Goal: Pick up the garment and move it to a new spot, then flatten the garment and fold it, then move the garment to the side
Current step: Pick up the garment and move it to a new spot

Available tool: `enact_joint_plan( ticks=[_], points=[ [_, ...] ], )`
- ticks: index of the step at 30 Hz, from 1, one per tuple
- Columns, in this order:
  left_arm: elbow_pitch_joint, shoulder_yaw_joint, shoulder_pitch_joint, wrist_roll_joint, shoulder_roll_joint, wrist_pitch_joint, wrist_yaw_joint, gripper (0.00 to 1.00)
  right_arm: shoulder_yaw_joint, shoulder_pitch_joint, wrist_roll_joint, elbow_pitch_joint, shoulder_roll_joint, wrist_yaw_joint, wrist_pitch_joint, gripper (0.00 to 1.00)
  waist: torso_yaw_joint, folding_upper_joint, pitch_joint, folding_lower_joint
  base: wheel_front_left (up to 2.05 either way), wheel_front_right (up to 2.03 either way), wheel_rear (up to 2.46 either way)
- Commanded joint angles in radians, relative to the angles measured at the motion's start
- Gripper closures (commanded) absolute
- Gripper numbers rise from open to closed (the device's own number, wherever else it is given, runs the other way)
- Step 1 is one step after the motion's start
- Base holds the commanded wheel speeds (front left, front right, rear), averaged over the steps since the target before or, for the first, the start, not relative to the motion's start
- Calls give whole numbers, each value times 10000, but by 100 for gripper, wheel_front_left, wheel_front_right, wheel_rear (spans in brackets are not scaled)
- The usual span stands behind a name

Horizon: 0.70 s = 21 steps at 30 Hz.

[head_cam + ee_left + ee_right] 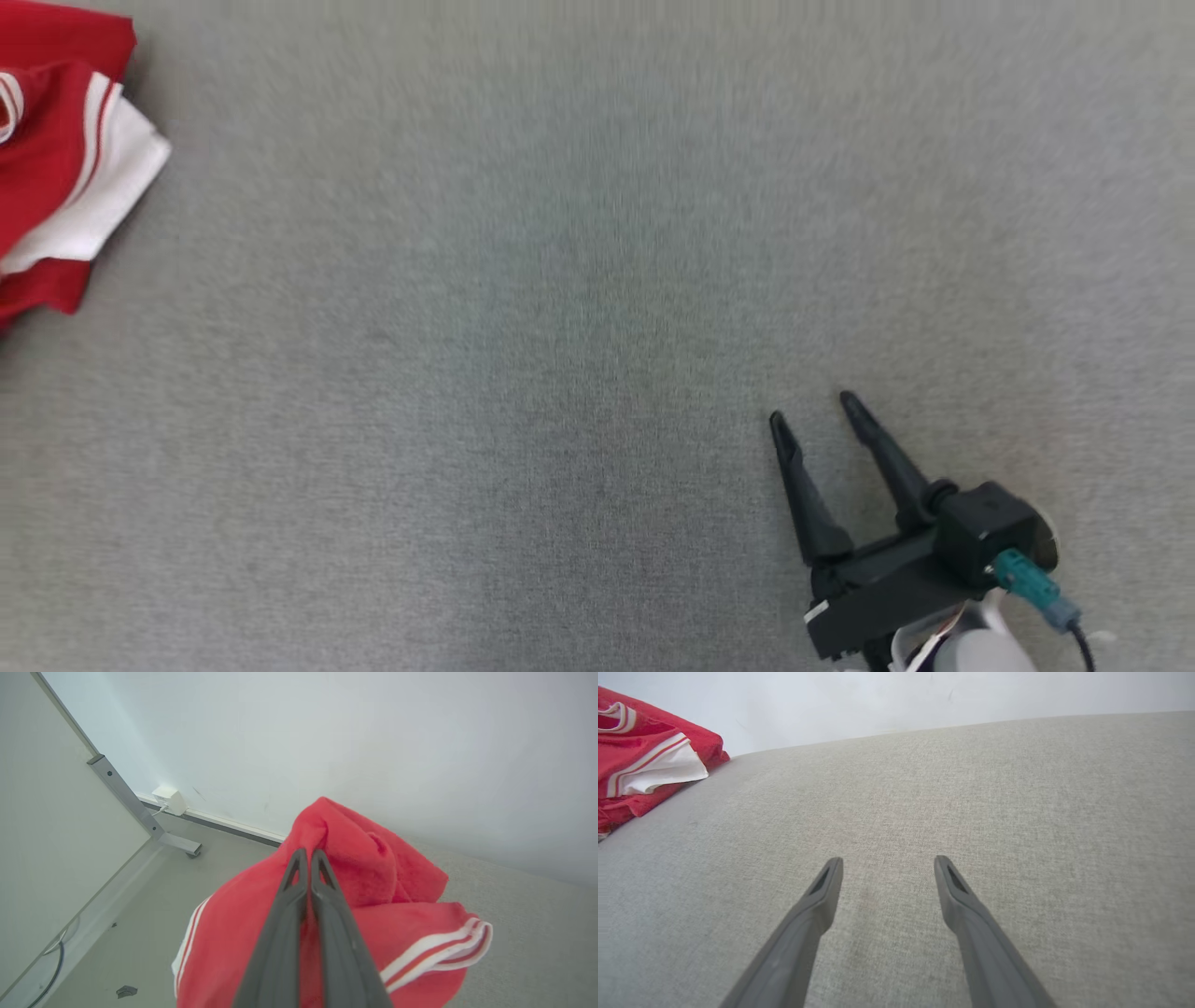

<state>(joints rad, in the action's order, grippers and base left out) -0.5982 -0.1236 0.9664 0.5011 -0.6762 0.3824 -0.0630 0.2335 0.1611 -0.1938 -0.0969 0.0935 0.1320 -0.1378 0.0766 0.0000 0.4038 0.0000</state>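
Fingers first: the left gripper (pixel 308 851) had its two dark fingers (pixel 280 933) squeezed together on a raised fold of the red garment (pixel 373 882), with cloth humped over the tips and spilling down either side. On the right gripper (pixel 812 411) the fingers stood wide apart with nothing between them, poised over bare table at the lower right of the head view.

Biggest thing out there was the grey fabric-topped table (pixel 579 355), which ran across the whole head view. Behind it rose a plain white wall (pixel 373 742). Beside the table, in the left wrist view, lay a stretch of grey floor (pixel 140 914), and a pale panel (pixel 46 835) stood along it.

Then the garment itself. It sat at the table's far left, in the top left corner of the head view, well apart from the right gripper. It was a crumpled red heap with white stripes, and a white patch (pixel 112 196) faced the open table. In the right wrist view its lower folds lay on the table by the edge. A striped cuff (pixel 444 947) stuck out to the right in the left wrist view.

Smaller stuff now: a metal leg (pixel 135 802) held the panel, its foot on the floor. A white box (pixel 169 800) sat at the base of the wall, a dark cable (pixel 51 970) curved along the floor, and a small dark scrap (pixel 126 991) lay near it.
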Motion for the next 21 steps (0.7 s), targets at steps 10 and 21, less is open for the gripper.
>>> enact_joint_plan(
  ticks=[10, 21],
  points=[
    [1981, 1353, 854, 34, 962, 778, -330, 100, 123, -665, -385, -1023, -330, -25, -515, 0, -588, 0, -3314, 0, 0, 0, 0],
    [3479, 2495, 1089, 742, 2502, 1493, -499, 100, 293, -1009, -602, -1225, -417, -25, -543, 0, -1777, 0, -4186, 0, 0, 0, 0]
  ],
)
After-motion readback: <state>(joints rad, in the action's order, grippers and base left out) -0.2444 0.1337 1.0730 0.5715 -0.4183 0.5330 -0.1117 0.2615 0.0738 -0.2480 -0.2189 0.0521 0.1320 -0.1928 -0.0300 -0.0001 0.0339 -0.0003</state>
